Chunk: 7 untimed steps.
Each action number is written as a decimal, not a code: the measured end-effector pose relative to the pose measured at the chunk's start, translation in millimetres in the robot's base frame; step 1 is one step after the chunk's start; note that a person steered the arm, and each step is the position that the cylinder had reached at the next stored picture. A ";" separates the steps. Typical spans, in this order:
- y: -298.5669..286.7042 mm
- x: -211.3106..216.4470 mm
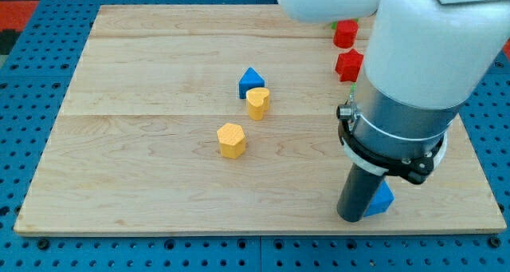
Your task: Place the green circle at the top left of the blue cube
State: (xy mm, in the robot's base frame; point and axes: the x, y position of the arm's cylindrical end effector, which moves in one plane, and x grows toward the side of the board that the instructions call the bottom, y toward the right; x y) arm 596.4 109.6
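Note:
The blue cube (382,200) lies near the board's bottom right, partly hidden behind my dark rod. My tip (353,219) rests on the board, touching or almost touching the cube's left side. The green circle does not show as a whole. Only a tiny green sliver (333,23) of it peeks out at the arm's edge just below the lower red block, and its shape cannot be made out. The arm's white and grey body (422,65) hides much of the board's right side.
Two red blocks (345,33) (350,65) sit at the top right beside the arm. A blue triangular block (251,80) touches a yellow heart-like block (257,103) near the middle. A yellow hexagon (231,140) lies below them. The wooden board's (143,168) bottom edge is close below my tip.

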 end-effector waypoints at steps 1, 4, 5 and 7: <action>7.9 -0.3; -3.0 -24.4; -17.6 -82.0; 96.3 -149.7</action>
State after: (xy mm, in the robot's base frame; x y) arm 446.7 205.9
